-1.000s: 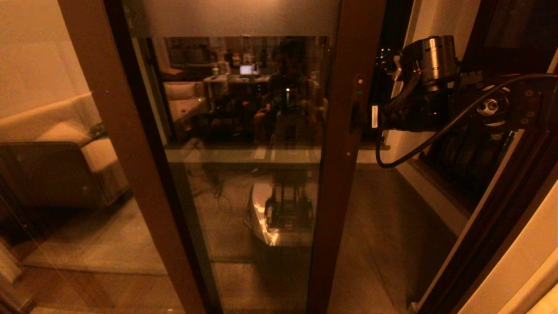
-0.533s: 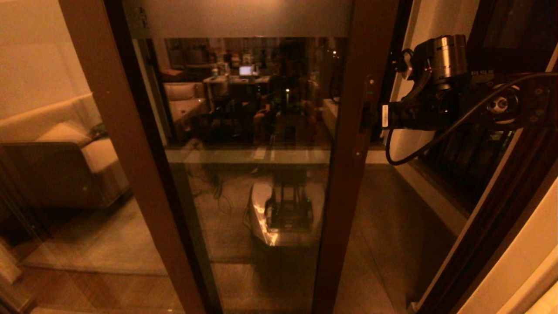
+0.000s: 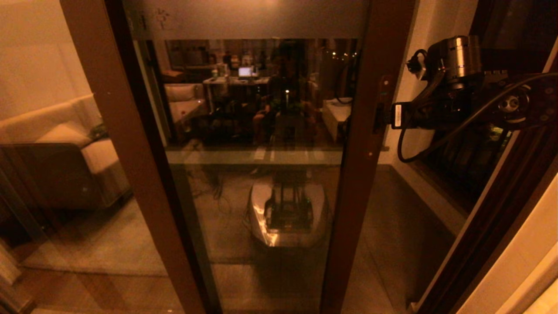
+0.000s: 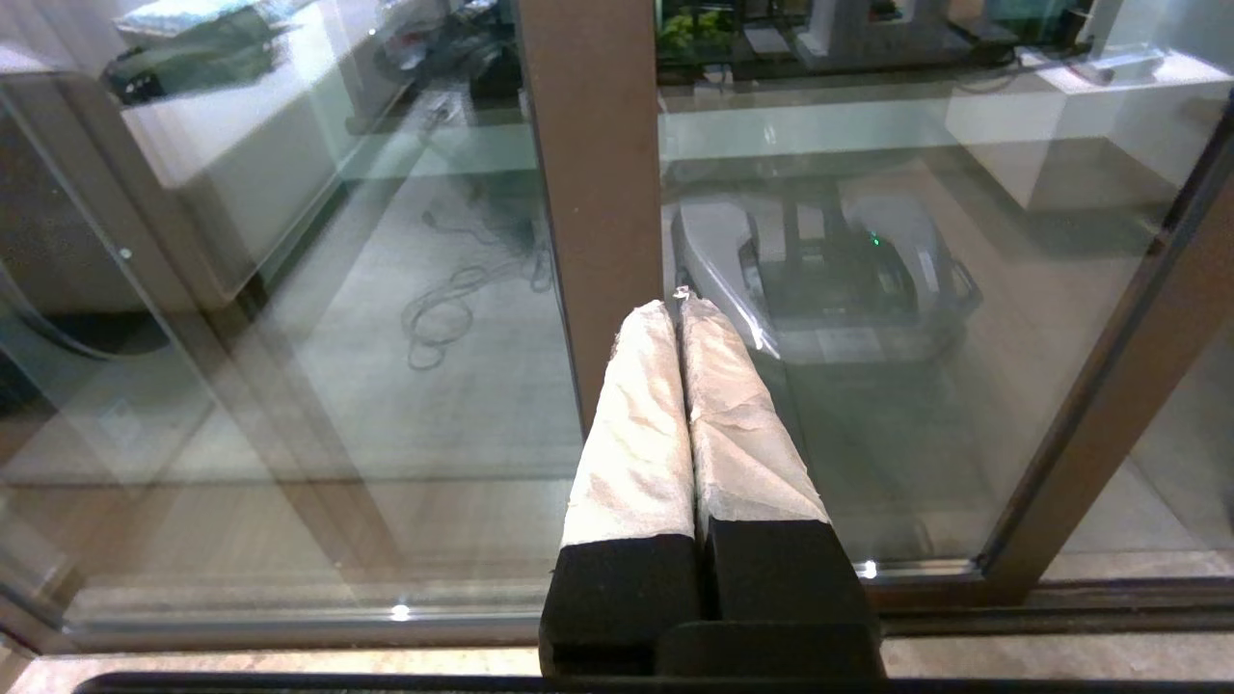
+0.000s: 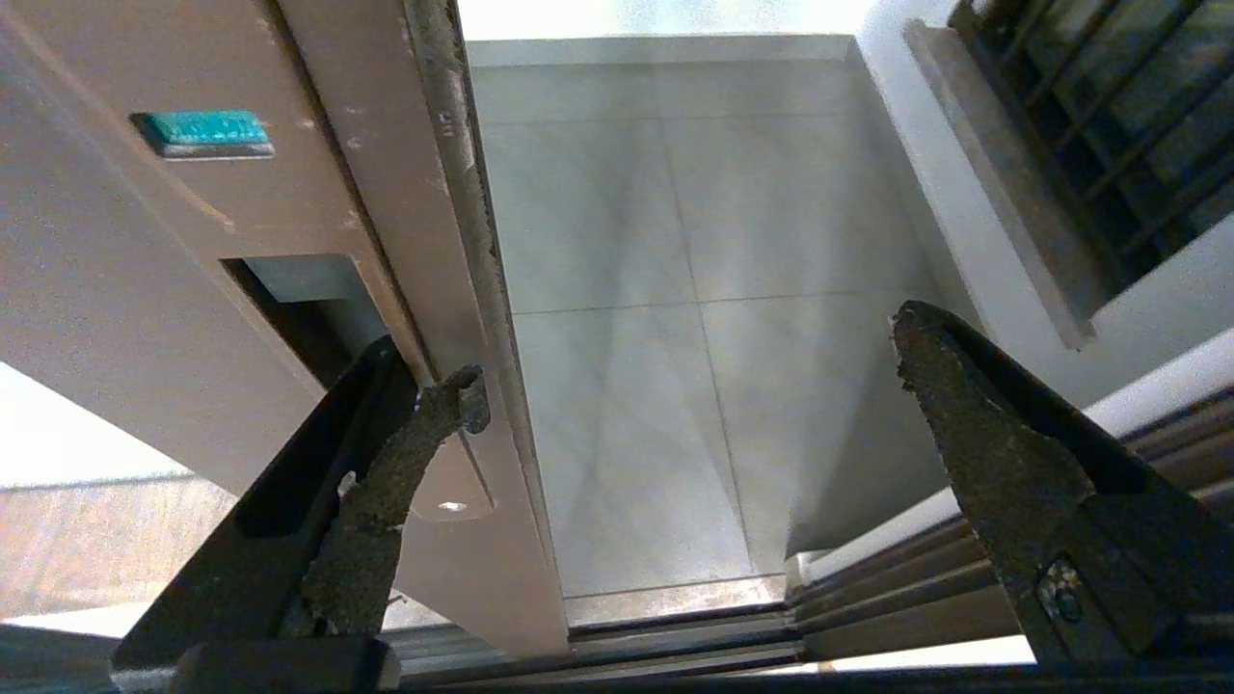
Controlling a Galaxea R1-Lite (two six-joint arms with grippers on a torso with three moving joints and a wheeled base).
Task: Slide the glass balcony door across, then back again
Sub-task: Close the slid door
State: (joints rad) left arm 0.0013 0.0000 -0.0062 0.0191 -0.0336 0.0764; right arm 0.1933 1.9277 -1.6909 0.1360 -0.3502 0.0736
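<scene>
A: Item one, the glass balcony door [image 3: 261, 131]?

B: Tall glass panel in a brown wooden frame, filling the middle of the head view. Frosted band [image 3: 244, 19] along the top with faint characters. Its right-hand stile [image 3: 370, 144] carries a slim recessed lock plate [image 3: 380, 104]. A gap stays between that stile and the door frame on the right, with balcony floor tiles [image 5: 627, 289] showing through it.

A: Item two, the right gripper [image 5: 675, 386]?

B: Raised at lock height, just beside the stile's edge. Jaws spread wide; one finger [image 5: 386, 472] hooks into the recess on the stile (a small green indicator [image 5: 202, 130] sits near it), the other finger [image 5: 983, 434] hangs free over the gap, touching nothing.

A: Item three, the left gripper [image 4: 680, 308]?

B: Low, facing the glass, its two padded fingers pressed together, holding nothing.

A: Surroundings?

B: Sofa [image 3: 65, 139] seen through the neighbouring glass on the left; a dark barred window [image 5: 1109, 125] on the balcony's right-hand wall.
</scene>
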